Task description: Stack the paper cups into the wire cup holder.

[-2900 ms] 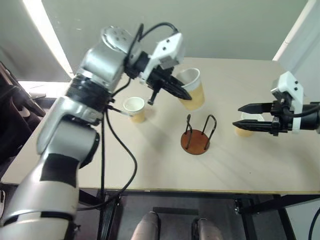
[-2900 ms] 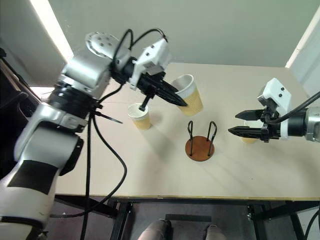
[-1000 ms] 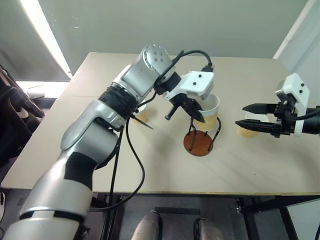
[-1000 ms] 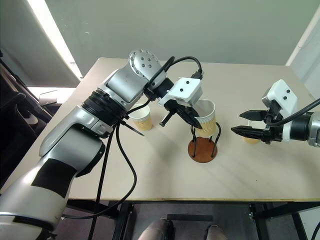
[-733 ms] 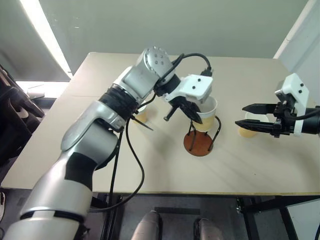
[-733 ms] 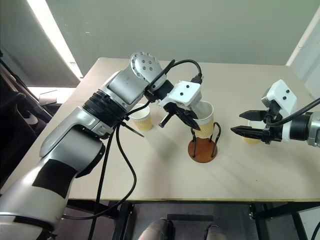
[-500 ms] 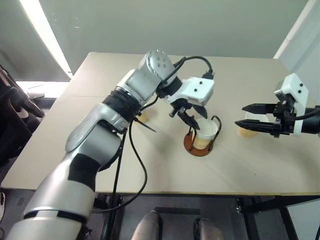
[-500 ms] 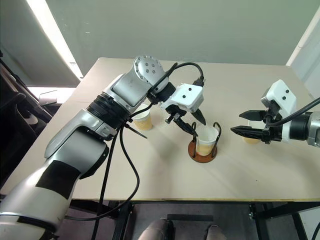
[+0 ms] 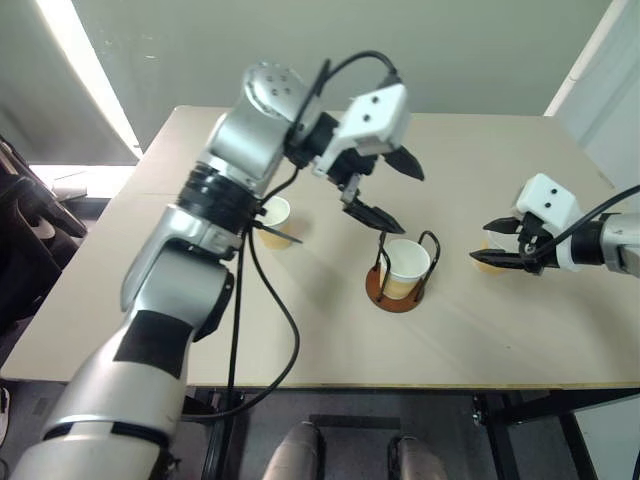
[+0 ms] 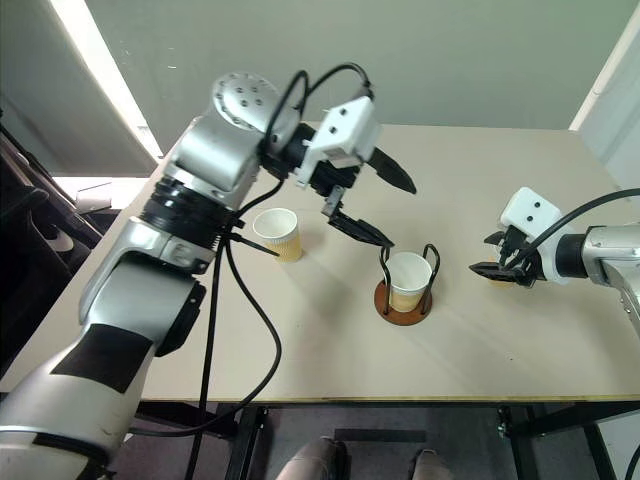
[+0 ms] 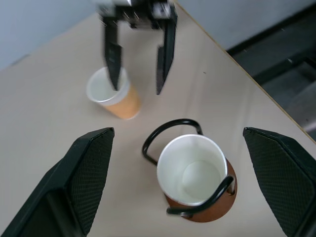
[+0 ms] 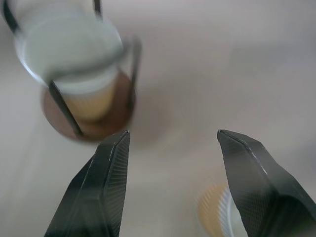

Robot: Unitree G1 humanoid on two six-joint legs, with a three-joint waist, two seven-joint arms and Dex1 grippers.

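Paper cup (image 9: pixel 407 265) in wire cup holder (image 9: pixel 396 291), below wide-spread left gripper (image 9: pixel 392 195) fingers.

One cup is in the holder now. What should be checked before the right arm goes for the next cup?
1. First paper cup seated upright in the wire cup holder: ok.
2. Left gripper open, empty and above the holder: ok.
3. Right gripper open at the cup on the right: ok.
4. That cup between its fingers: not yet.
5. Third cup upright on the table, apart from the holder: ok.
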